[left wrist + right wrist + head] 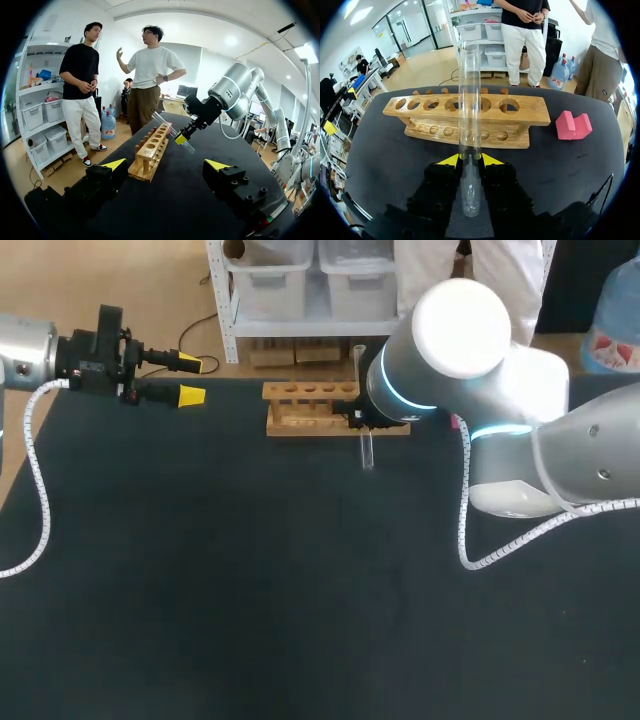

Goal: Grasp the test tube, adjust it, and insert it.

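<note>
A clear glass test tube (pixel 470 115) stands between the yellow tips of my right gripper (pixel 470 159), which is shut on its lower part. From the left wrist view the tube (pixel 169 130) hangs tilted above the table beside the rack's far end, held by my right gripper (pixel 181 138). The wooden rack (pixel 310 408) with a row of round holes lies at the table's back middle, just beyond the tube (pixel 367 452). My right arm covers its own gripper in the head view. My left gripper (pixel 192 379) is open and holds nothing, at the back left, apart from the rack (pixel 150 150).
A pink block (pixel 573 125) lies on the dark table mat beside the rack's end, behind my right arm. The table's back edge runs right behind the rack (pixel 470 107). A white coiled cable (pixel 500 550) hangs from my right arm over the mat.
</note>
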Controlling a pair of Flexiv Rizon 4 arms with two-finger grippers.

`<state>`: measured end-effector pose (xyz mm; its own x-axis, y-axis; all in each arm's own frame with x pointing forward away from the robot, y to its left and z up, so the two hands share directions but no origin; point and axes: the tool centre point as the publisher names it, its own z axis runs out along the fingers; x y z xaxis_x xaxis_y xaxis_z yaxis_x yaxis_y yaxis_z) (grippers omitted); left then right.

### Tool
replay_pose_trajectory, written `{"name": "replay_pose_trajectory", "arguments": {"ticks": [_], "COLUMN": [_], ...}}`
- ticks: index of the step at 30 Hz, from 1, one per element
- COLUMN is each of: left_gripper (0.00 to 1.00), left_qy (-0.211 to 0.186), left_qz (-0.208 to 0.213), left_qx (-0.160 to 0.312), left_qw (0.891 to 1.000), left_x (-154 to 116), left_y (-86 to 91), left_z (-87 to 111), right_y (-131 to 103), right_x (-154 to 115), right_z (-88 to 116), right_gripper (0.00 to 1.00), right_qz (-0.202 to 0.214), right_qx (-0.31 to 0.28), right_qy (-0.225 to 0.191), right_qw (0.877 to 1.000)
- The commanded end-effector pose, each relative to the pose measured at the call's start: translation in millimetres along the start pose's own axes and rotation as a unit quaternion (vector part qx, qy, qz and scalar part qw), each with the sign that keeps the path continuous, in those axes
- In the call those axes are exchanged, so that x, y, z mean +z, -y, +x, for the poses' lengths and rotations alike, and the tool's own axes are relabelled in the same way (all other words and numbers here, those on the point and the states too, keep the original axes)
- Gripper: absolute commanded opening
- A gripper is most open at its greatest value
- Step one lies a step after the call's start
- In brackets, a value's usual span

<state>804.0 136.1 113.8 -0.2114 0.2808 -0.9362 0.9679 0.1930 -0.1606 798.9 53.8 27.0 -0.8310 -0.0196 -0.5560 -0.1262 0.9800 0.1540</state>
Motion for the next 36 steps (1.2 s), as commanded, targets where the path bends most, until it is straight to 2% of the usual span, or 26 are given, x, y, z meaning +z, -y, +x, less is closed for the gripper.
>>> {"name": "replay_pose_trajectory", "arguments": {"ticks": [1,5,20,36], "left_gripper": [1.0,1.0,1.0,1.0], "left_qy": [0.001,0.001,0.001,0.001], "left_qz": [0.0,0.0,0.0,0.0], "left_qx": [0.001,0.001,0.001,0.001], "left_qw": [1.0,1.0,1.0,1.0], "left_x": [0,0,0,0], "left_y": [0.0,0.0,0.0,0.0], "left_z": [1.0,1.0,1.0,1.0], "right_y": [1,3,10,18], "right_x": [1,-3,-37,-67], "right_z": [0,0,-16,-25], "right_gripper": [0.0,0.0,0.0,0.0], "right_qz": [0.0,0.005,0.061,0.073], "right_qx": [0.0,0.003,0.017,0.01], "right_qy": [-0.001,0.003,0.087,0.135], "right_qw": [1.0,1.0,0.994,0.988]}}
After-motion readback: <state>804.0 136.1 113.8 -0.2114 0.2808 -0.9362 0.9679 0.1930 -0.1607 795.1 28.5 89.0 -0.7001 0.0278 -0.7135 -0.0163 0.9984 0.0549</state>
